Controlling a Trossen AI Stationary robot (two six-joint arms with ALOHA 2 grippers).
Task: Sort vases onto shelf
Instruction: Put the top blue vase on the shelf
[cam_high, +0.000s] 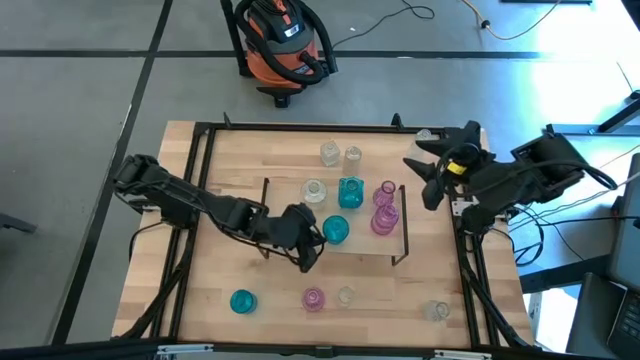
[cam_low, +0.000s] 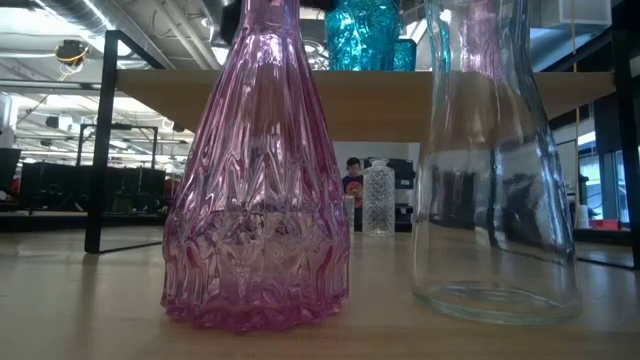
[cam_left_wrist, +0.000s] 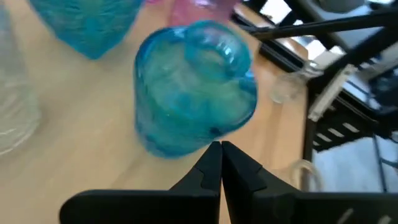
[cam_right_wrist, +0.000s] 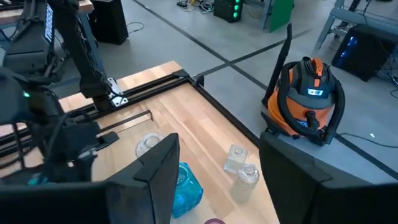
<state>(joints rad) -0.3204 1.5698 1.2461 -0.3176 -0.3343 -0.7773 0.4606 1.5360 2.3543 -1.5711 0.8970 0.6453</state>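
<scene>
The shelf (cam_high: 300, 215), a light-wood board on a dark wire frame, stands mid-table. On it are a clear vase (cam_high: 314, 192), a tall teal vase (cam_high: 350, 192), two pink vases (cam_high: 384, 208) and a round teal vase (cam_high: 336, 229) near its front edge. My left gripper (cam_high: 312, 240) is shut just left of the round teal vase (cam_left_wrist: 193, 93). My right gripper (cam_high: 432, 172) hangs open above the table's far right, with nothing between its fingers (cam_right_wrist: 155, 177). In the low view a pink vase (cam_low: 255, 200) and a clear vase (cam_low: 495, 170) stand on their bases before the shelf (cam_low: 370, 100). My left gripper's shut fingertips (cam_left_wrist: 214, 155) point slanting down from the table's left at the round teal vase's lower side wall (cam_left_wrist: 199, 138). Whether they touch it I cannot tell. The vase stands upright on the shelf board.
Loose vases stand near the table's front edge: teal (cam_high: 243, 301), pink (cam_high: 313, 298), clear (cam_high: 345, 295) and clear (cam_high: 437, 311). Two clear ones (cam_high: 340, 154) stand behind the shelf. Black rails (cam_high: 200, 130) frame the table. An orange shop vacuum (cam_high: 285, 45) sits beyond the far edge.
</scene>
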